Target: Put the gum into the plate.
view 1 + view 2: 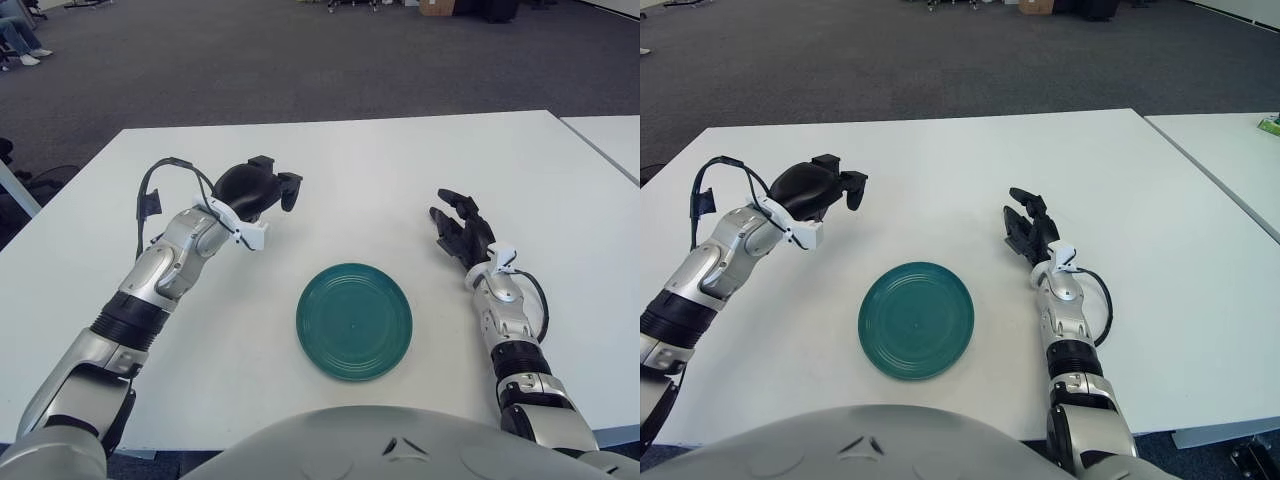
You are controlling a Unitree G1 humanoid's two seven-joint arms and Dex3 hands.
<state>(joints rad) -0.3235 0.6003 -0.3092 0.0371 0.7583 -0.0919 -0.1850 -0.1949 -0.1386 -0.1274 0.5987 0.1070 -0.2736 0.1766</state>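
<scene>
A round green plate point(354, 321) lies on the white table point(400, 160) near its front edge, with nothing on it. No gum shows in either view. My left hand point(268, 187) hovers over the table up and to the left of the plate, its black back turned toward me so whatever is under the palm is hidden. My right hand point(460, 228) shows to the right of the plate, fingers spread and holding nothing.
A second white table point(1230, 150) stands off to the right across a narrow gap, with a small green object point(1268, 125) at its far edge. A black cable point(150, 195) loops off my left forearm. Grey carpet lies beyond the table's far edge.
</scene>
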